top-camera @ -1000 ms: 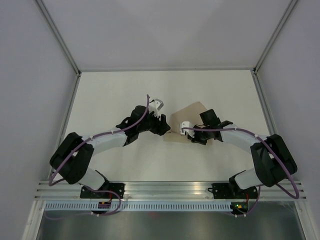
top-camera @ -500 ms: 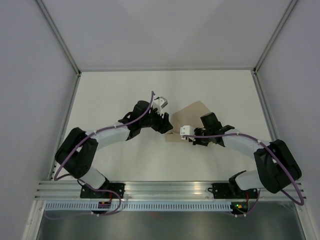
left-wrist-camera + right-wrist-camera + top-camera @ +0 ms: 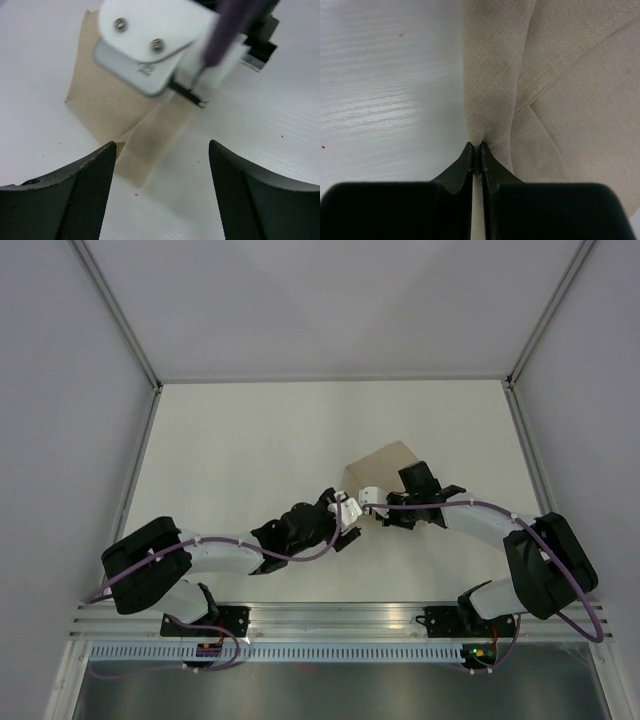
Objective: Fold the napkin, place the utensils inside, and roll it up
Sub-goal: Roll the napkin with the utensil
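Note:
The tan napkin (image 3: 385,462) lies partly folded right of the table's middle. My right gripper (image 3: 372,502) is shut on a fold of the napkin (image 3: 555,75) at its near left edge, and the cloth is pinched between the black fingertips (image 3: 470,155). My left gripper (image 3: 350,512) sits just left of it, higher over the table. Its jaws are open with nothing between them (image 3: 162,146). In the left wrist view, a flap of the napkin (image 3: 107,102) hangs just ahead of the left finger. The utensils are out of view.
White table with metal frame posts (image 3: 120,315) and grey walls on both sides. The arm bases (image 3: 205,620) stand on a rail at the near edge. The two wrists are close together at the napkin's near left corner.
My left arm has swung from the napkin's far left side to its near left corner, and its jaws have widened. The right gripper keeps its pinch; the napkin's near corner has moved back.

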{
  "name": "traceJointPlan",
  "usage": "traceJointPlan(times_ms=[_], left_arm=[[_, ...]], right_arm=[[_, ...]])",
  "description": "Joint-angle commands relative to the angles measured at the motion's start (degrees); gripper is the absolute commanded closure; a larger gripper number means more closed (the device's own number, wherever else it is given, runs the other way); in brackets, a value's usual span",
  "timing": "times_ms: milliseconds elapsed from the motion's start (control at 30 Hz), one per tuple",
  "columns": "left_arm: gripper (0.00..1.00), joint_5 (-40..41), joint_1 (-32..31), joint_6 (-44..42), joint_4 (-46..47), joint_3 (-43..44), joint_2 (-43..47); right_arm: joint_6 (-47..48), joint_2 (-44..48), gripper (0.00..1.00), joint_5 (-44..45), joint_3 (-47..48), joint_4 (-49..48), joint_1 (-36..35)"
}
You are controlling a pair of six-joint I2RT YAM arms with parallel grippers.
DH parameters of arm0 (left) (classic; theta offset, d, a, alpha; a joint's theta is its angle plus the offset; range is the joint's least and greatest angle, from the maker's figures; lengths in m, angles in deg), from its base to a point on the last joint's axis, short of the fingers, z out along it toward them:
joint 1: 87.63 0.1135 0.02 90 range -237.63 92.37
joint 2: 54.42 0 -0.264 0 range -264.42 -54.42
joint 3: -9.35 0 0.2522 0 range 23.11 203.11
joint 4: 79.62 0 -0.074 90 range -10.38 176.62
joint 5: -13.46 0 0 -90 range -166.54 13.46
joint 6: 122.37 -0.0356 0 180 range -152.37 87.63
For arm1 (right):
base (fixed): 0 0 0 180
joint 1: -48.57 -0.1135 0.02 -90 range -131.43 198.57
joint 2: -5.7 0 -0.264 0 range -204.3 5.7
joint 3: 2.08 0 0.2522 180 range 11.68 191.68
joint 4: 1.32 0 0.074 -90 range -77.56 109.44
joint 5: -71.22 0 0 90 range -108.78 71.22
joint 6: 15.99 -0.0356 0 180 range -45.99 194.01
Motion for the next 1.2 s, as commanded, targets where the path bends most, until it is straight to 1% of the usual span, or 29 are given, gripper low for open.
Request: traceJointPlan(times_ms=[0, 67, 100, 167, 200, 300, 400, 433, 533, 633, 700, 733, 800, 900, 1000, 1167], left_arm=[[0.2, 7.8, -3.5, -16.8, 13.7, -1.3, -2.4], [0.19, 7.7, -5.6, -20.8, 18.1, -2.9, -5.4], [0.19, 9.1, -6.4, -25.0, 20.6, -2.8, -7.3], [0.19, 10.9, -8.0, -28.8, 23.8, -1.7, -12.0], [0.19, 10.3, -8.3, -30.9, 24.7, -1.2, -13.2], [0.19, 9.2, -9.0, -33.6, 24.7, 1.0, -17.0], [0.19, 11.3, -10.2, -38.3, 28.8, 2.0, -21.5], [0.19, 11.4, -10.2, -38.9, 28.9, 3.3, -22.0], [0.2, 8.7, -10.2, -39.1, 24.7, 6.5, -23.4], [0.23, 6.9, -9.6, -39.9, 23.2, 8.5, -25.0], [0.29, 4.5, -9.5, -39.2, 19.2, 9.3, -25.2], [0.35, 3.8, -9.5, -39.2, 18.1, 9.9, -25.5], [0.39, 2.8, -9.5, -39.6, 15.7, 10.3, -25.9], [0.38, 1.0, -9.2, -40.5, 14.0, 10.4, -26.4], [0.32, -0.3, -8.7, -40.5, 11.0, 11.4, -27.1], [0.27, 1.5, -7.1, -39.7, 10.4, 13.2, -28.8]], right_arm=[[-1.3, -2.8, 0.96, 1.5, 0.0, 2.9, 0.0], [-1.4, -3.4, 0.96, 1.1, 0.3, 3.4, 0.0], [-1.4, -3.6, 0.96, 1.1, 0.5, 3.2, 0.0], [-1.3, -4.0, 0.96, 1.1, 0.6, 3.3, 0.0], [-1.3, -4.1, 0.96, 1.1, 0.8, 3.4, 0.0], [-1.4, -4.3, 0.96, 1.2, 1.0, 3.5, 0.0], [-1.5, -4.2, 0.96, 1.1, 0.8, 3.4, 0.0], [-1.5, -4.4, 0.96, 1.0, 0.9, 3.5, 0.0], [-1.6, -4.8, 0.96, 0.8, 1.1, 3.5, 0.0], [-1.6, -5.0, 0.96, 0.8, 1.3, 3.6, 0.0], [-1.7, -4.9, 0.96, 0.9, 1.3, 3.6, 0.0], [-1.7, -4.8, 0.96, 0.9, 1.3, 3.6, 0.0], [-1.7, -4.8, 0.97, 1.0, 1.3, 3.6, 0.0], [-1.7, -4.7, 0.97, 1.0, 1.2, 3.6, 0.1], [-2.0, -4.8, 0.97, 0.8, 1.3, 3.7, 0.1], [-2.1, -4.6, 0.97, 0.8, 1.1, 4.0, 0.1]])
